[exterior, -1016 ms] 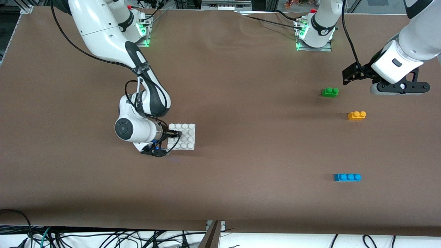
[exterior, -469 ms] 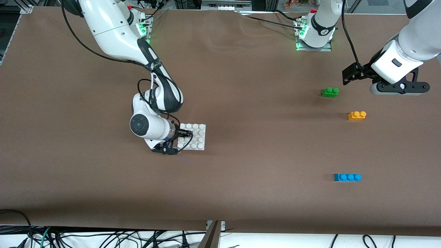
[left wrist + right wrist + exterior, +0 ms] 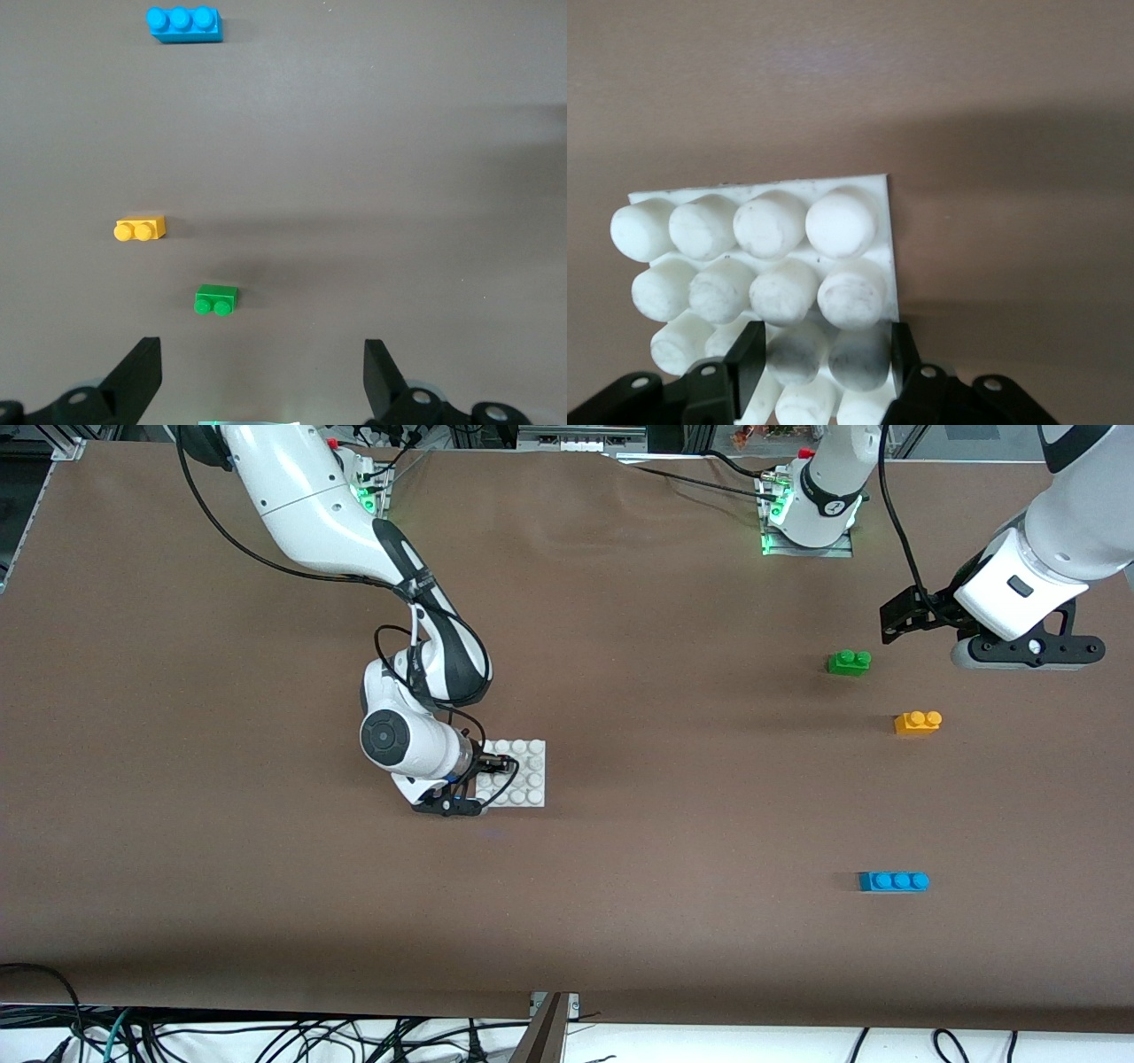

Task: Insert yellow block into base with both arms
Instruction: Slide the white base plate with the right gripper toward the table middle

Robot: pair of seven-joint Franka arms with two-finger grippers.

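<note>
Front view: the right gripper [image 3: 493, 766] is down at the base [image 3: 524, 772], its fingers closed on the edge of the plate that faces the right arm's end of the tabletop [image 3: 620, 691]. The base lies flat on the brown tabletop, roughly midway along it. The left gripper [image 3: 904, 622] hangs in the air over the left arm's end of the tabletop, near the green brick [image 3: 849, 662]; this arm waits. The yellow block [image 3: 917, 722] sits free on the tabletop, nearer to the front camera than the green brick and well apart from the base. The blue brick [image 3: 893, 880] lies nearer still to the camera.

Left wrist view: the left gripper [image 3: 261, 376] has its two fingers [image 3: 137, 376] spread wide with nothing between them. Below it on the tabletop lie the green brick [image 3: 215, 299], the yellow block [image 3: 140, 228] and the blue brick [image 3: 184, 23], all apart from each other, studs up.

Right wrist view: the right gripper [image 3: 824, 363] pinches the base [image 3: 859, 190], one finger [image 3: 749, 359] on each side of a pair of studs at the plate's edge. The rest of the white plate stretches away from the fingers, resting on the tabletop.
</note>
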